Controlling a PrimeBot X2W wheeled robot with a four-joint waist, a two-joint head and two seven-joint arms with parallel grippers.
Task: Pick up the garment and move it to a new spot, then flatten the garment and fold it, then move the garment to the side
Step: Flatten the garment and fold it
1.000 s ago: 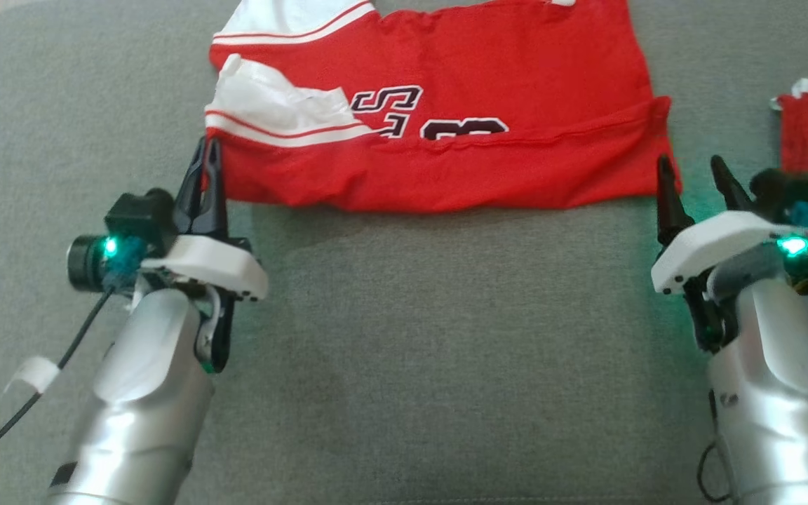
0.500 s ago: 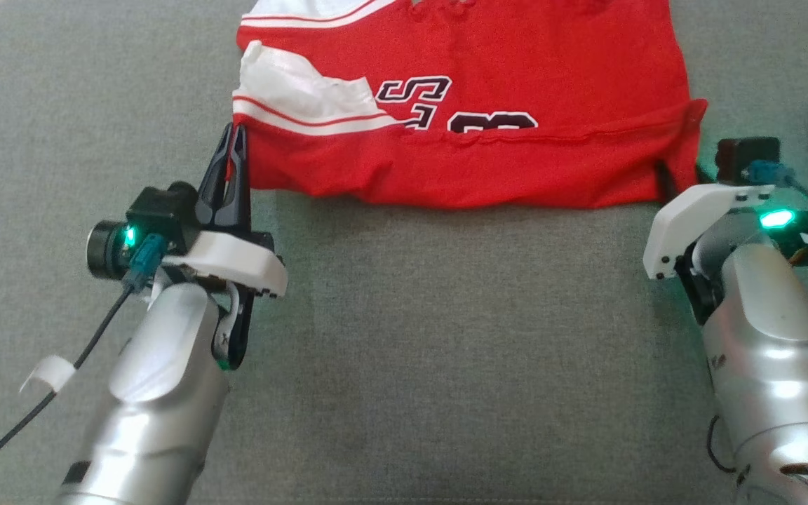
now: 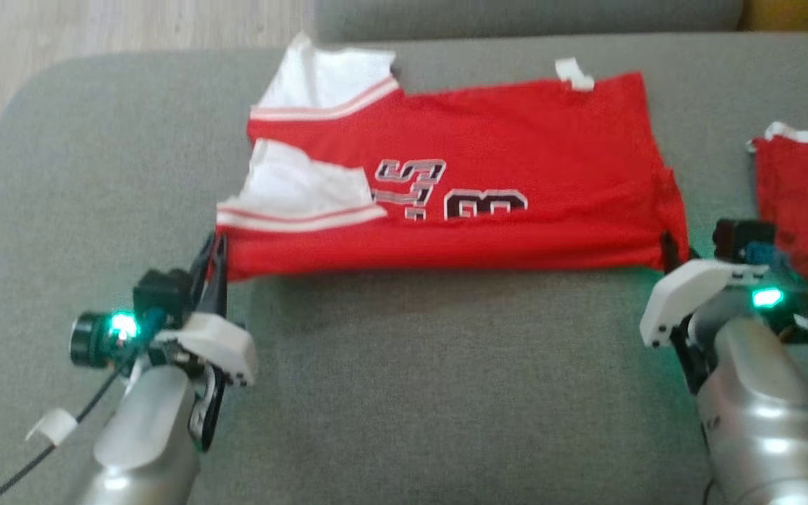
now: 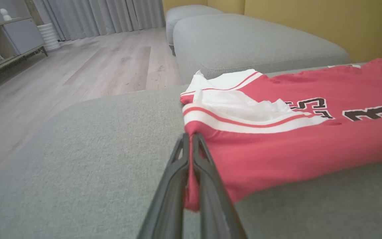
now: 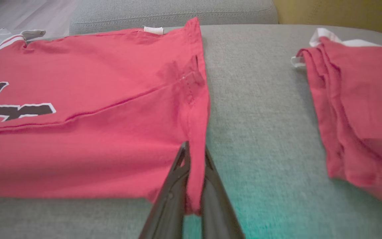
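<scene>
The garment (image 3: 488,140) is a red jersey with white sleeves and black lettering, folded and spread across the grey sofa cushion (image 3: 432,393). My left gripper (image 3: 216,247) is shut on its near left corner; in the left wrist view the red cloth (image 4: 277,146) is pinched between the fingers of that gripper (image 4: 191,136). My right gripper (image 3: 669,247) is shut on the near right corner, and the right wrist view shows the garment's hem (image 5: 196,109) running down between that gripper's (image 5: 194,147) fingers. The near edge hangs slightly above the cushion, over a shadow.
A second red cloth (image 3: 807,203) with white trim lies bunched at the right, close to my right wrist (image 5: 356,99). Another grey cushion (image 4: 244,39) stands behind the garment. Wooden floor (image 4: 95,66) lies beyond the sofa's left edge.
The right gripper, open beside the near right corner a second ago, has moved onto it and shut. The head camera has tilted, so more of the sofa's back shows. The left gripper keeps its hold.
</scene>
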